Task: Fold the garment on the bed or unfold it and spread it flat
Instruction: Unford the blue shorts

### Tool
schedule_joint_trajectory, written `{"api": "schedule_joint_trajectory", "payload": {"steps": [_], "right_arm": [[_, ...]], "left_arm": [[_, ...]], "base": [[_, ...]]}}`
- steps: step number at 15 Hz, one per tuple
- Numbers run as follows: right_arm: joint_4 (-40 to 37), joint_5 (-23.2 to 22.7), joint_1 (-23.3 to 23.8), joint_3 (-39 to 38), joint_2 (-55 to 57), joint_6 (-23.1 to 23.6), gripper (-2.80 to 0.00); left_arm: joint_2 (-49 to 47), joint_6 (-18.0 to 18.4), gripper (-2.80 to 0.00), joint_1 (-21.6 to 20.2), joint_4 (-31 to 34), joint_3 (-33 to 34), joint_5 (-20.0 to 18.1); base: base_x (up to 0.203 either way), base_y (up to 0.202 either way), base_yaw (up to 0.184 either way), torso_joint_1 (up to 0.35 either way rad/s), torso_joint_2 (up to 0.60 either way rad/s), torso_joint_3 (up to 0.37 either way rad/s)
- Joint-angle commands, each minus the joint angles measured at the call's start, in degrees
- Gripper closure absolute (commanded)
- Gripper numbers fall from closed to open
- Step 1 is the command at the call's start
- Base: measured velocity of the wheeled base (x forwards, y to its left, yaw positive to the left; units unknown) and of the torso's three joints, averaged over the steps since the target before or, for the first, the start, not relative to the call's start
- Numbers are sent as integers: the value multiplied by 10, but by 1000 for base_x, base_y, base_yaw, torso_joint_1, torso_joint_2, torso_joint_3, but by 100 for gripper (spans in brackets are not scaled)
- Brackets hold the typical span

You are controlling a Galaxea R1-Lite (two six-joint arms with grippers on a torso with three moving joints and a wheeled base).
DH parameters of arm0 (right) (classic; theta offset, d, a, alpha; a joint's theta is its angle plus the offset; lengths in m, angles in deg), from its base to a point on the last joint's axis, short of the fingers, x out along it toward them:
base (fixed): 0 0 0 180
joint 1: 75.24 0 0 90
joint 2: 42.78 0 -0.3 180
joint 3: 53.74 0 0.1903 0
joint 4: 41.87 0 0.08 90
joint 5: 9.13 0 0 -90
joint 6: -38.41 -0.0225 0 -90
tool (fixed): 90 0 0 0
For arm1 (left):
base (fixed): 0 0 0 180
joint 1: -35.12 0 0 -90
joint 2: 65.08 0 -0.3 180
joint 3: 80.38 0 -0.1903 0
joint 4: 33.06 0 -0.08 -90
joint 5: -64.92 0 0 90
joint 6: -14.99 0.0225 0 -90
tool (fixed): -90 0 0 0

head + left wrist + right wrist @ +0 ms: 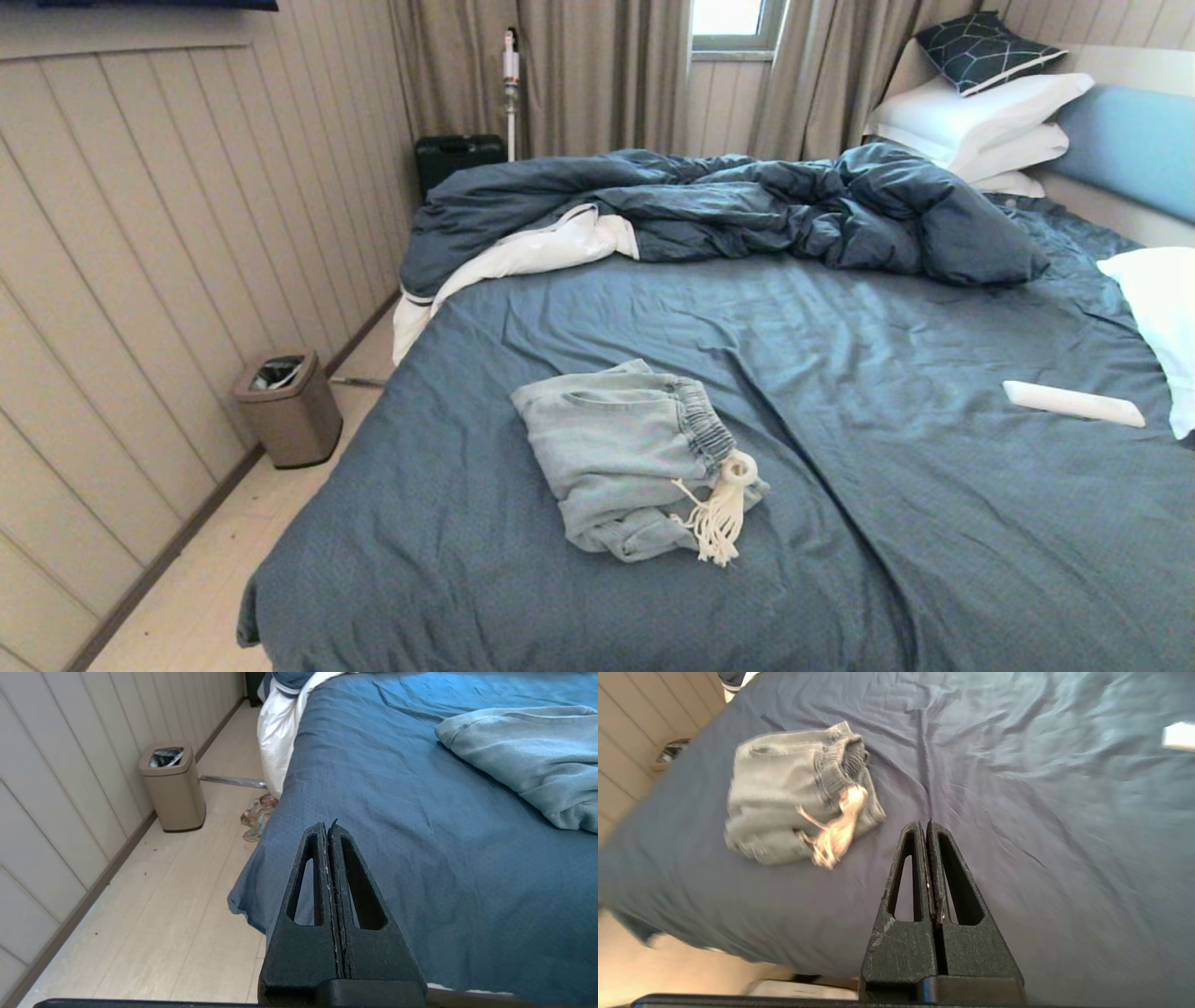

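Observation:
The pale light-blue denim shorts (pixel 621 453) lie folded into a compact bundle on the slate-blue bed (pixel 840 373), nearer its left front. Their gathered waistband (pixel 705 425) faces right, and the white tasselled drawstring (pixel 724 513) lies over the bundle's front right corner. Neither arm shows in the head view. My left gripper (pixel 328 828) is shut and empty, held above the bed's left edge, apart from the shorts (pixel 528 756). My right gripper (pixel 925 827) is shut and empty too, hanging over bare sheet to the right of the shorts (pixel 784 798).
A rumpled dark blue duvet (pixel 747 210) lies across the far side of the bed, with white pillows (pixel 980 121) at the headboard (pixel 1134 145). A white remote-like bar (pixel 1074 403) lies on the sheet at right. A beige bin (pixel 289 408) stands on the floor at left.

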Motion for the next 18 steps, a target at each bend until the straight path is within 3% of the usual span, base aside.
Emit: {"api": "schedule_joint_trajectory", "payload": {"steps": [1, 4, 6, 8, 12, 15, 18], "right_arm": [[5, -2, -2, 64, 171, -27, 0], [-12, -4, -14, 168, 339, -110, 0], [-22, -7, -21, 213, 417, -161, 0], [-25, -21, -20, 244, 475, -192, 0], [-22, -56, 4, 285, 542, -209, 0], [-4, -58, 5, 317, 574, -221, 0], [4, -59, 4, 328, 590, -221, 0]], "left_arm": [[0, 0, 0, -1, 0, 0, 0], [0, 9, 0, -1, 9, -10, 3], [-32, 11, 0, -1, 32, -71, -1], [-134, 5, 0, -1, 67, -170, -13], [-464, -14, 0, 17, 131, -407, -84], [-683, -52, 0, 130, 246, -648, -96], [-877, -113, 0, 248, 322, -811, -79]], "base": [[0, 0, 0, 0, 0, 0], [0, 0, 0, 0, 0, 0], [0, 0, 0, 0, 0, 0], [0, 0, 0, 0, 0, 0], [0, 0, 0, 0, 0, 0], [0, 0, 0, 0, 0, 0], [0, 0, 0, 0, 0, 0]]}}
